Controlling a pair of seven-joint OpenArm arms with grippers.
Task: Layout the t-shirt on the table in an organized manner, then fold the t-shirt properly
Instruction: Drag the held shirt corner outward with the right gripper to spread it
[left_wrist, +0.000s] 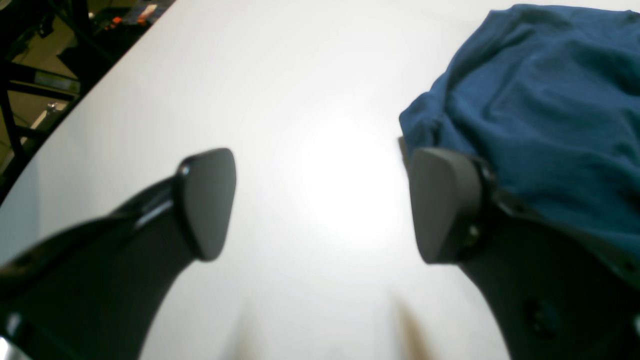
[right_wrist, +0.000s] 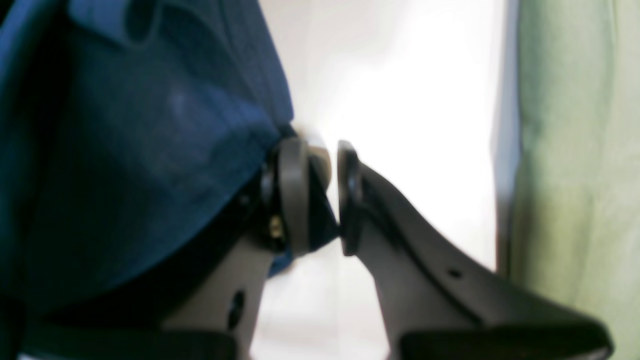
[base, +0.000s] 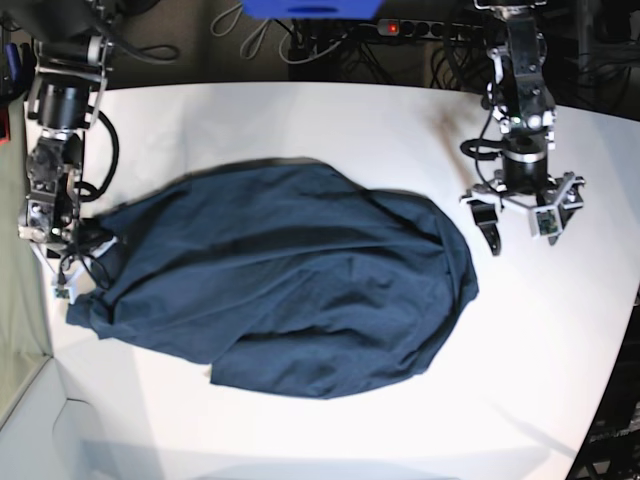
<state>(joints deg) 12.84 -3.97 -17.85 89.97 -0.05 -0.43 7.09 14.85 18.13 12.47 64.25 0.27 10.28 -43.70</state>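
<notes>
The left arm hangs over the far right of the white counter (base: 330, 120), its wrist pointing down. Its left pincer (base: 521, 222) is splayed wide and empty, poised just beside the right edge of the t-shirt (base: 290, 280) without closing on it. In the left wrist view, one of its fingers (left_wrist: 442, 200) stands against the cloth's edge with bare counter between the pads. At the far left, the right arm reaches down to the shirt's left end. The right pincer (right_wrist: 334, 195) shows a narrow gap between its pads with a sliver of dark cloth in it, and navy fabric lies beside the inner finger; whether it truly grips the shirt I cannot tell. The dark navy shirt lies rumpled in a broad heap across the middle of the counter. Cables and a power strip (base: 415, 28) run along the far edge, and a pale green surface (right_wrist: 575, 150) borders the counter beside the right arm.
</notes>
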